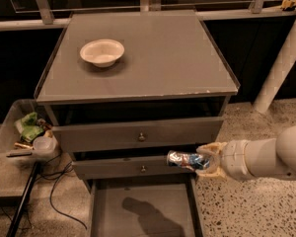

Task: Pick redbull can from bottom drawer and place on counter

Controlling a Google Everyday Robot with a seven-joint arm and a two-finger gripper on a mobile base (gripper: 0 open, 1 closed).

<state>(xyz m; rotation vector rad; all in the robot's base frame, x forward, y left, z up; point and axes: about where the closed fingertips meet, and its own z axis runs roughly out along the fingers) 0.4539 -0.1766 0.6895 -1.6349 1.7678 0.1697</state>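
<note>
My gripper (203, 161) comes in from the right on a white arm and is shut on the redbull can (183, 159), a small blue and silver can held on its side. The can hangs in front of the lower knobbed drawer, above the right side of the open bottom drawer (138, 211). The bottom drawer's grey floor holds only the arm's shadow. The counter (158, 63) is the flat grey top of the cabinet, above and behind the gripper.
A white bowl (102, 52) sits on the counter's left rear. Two knobbed drawers (138, 135) are slightly pulled out. A clear bin (19, 132) with rubbish stands to the cabinet's left, with cables on the floor. A white post (281, 58) leans at the right.
</note>
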